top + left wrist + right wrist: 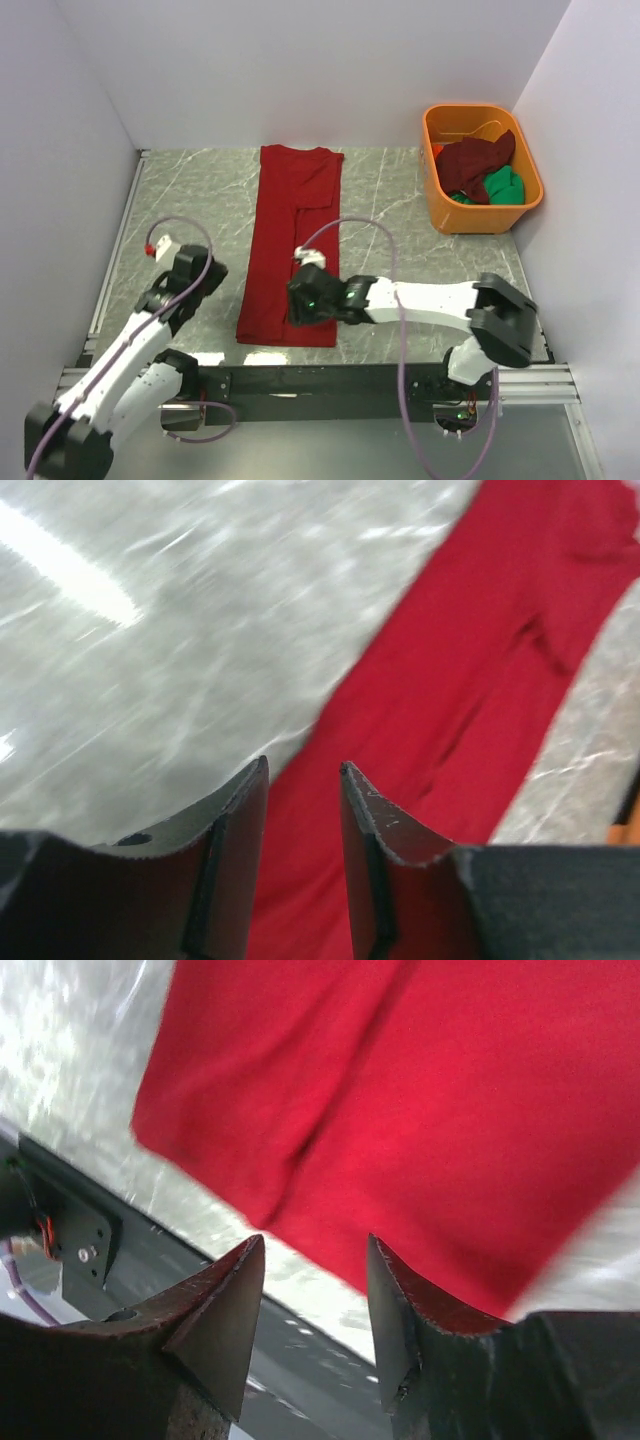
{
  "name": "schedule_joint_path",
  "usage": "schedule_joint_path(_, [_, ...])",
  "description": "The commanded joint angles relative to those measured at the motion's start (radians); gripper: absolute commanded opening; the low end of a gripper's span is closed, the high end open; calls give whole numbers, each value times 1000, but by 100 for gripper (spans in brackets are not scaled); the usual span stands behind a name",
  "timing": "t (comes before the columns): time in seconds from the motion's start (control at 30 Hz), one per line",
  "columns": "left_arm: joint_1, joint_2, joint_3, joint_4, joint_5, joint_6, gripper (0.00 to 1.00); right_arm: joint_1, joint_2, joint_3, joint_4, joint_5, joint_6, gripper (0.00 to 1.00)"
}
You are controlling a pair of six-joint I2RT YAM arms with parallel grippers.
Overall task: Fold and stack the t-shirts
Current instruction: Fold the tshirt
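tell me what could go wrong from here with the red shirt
The right gripper hangs open over the near hem of the red t-shirt. It may pinch only the top layer and pull the fold open. The left gripper is open off to the shirt's side, so a one-sided lift could skew the strip.

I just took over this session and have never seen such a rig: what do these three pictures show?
Two robot arms are bolted at the near edge of the table. The wide picture looks down from above and behind them; the other two come from wrist cameras. The left pincer and right pincer both stand open, holding nothing. On the table lies a red t-shirt, folded into a long strip. An orange tub at the far right holds a maroon t-shirt and a green t-shirt.
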State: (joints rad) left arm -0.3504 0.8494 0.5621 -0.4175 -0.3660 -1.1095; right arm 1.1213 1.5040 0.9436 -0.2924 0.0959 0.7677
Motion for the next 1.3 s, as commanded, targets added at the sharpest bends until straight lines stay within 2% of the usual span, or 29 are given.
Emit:
schedule_joint_path(0.0, [-4, -149, -63, -137, -14, -75, 40, 75, 93, 95, 39, 91, 87, 51])
schedule_joint_path(0.1, [-5, -171, -64, -225, -66, -134, 40, 115, 182, 167, 4, 103, 91, 49])
schedule_joint_path(0.2, [-7, -156, -54, -282, -91, -167, 45, 144, 249, 224, -31, 133, 91, 49])
schedule_joint_path(0.5, [-7, -138, -113, -187, 9, -127, 44, 170, 335, 296, -108, 182, 99, 48])
schedule_joint_path(0.6, [-7, -138, -126, -165, 29, -121, 43, 173, 344, 293, -114, 179, 99, 45])
schedule_joint_path(0.8, [-7, -121, -134, -135, 64, -105, 41, 183, 331, 245, -108, 169, 111, 31])
schedule_joint_path(0.9, [-7, -107, -139, -122, 79, -99, 41, 181, 320, 222, -99, 160, 114, 17])
schedule_joint_path(0.93, [-7, -101, -142, -115, 84, -95, 41, 181, 311, 218, -99, 160, 116, 10])
schedule_joint_path(1.03, [-7, -84, -145, -104, 102, -82, 40, 183, 288, 190, -87, 156, 122, 2])
schedule_joint_path(1.27, [-9, -72, -163, -70, 166, -43, 40, 183, 248, 139, -70, 140, 128, 1])
